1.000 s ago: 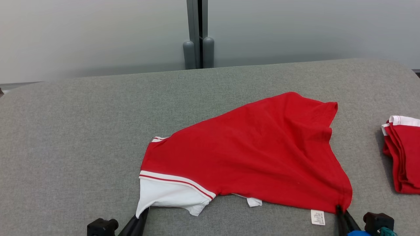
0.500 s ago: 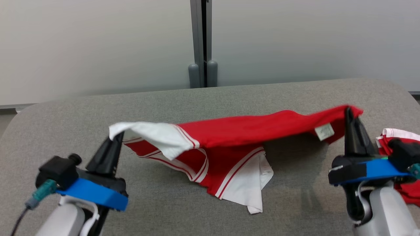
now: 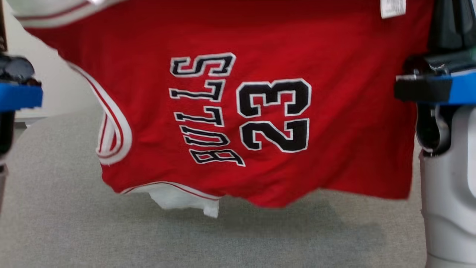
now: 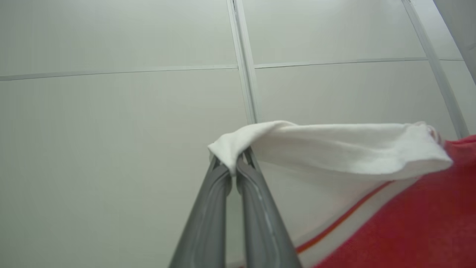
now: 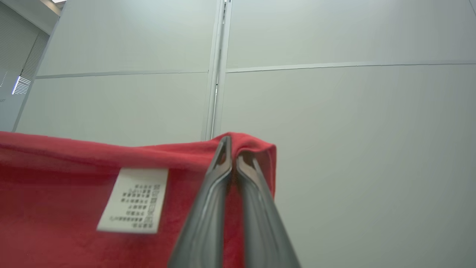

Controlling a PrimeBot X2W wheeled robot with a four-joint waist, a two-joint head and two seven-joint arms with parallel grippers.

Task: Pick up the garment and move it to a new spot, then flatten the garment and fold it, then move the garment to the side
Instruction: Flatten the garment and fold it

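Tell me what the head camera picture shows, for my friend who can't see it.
A red jersey with black BULLS and 23 printed sideways hangs in the air above a grey table. Parts of the robot's left arm and right arm show at the picture's edges.

Left gripper (image 4: 234, 164) stood at bottom centre of its wrist picture, fingers pinched on the garment (image 4: 334, 147); right gripper (image 5: 232, 150) clamped likewise.
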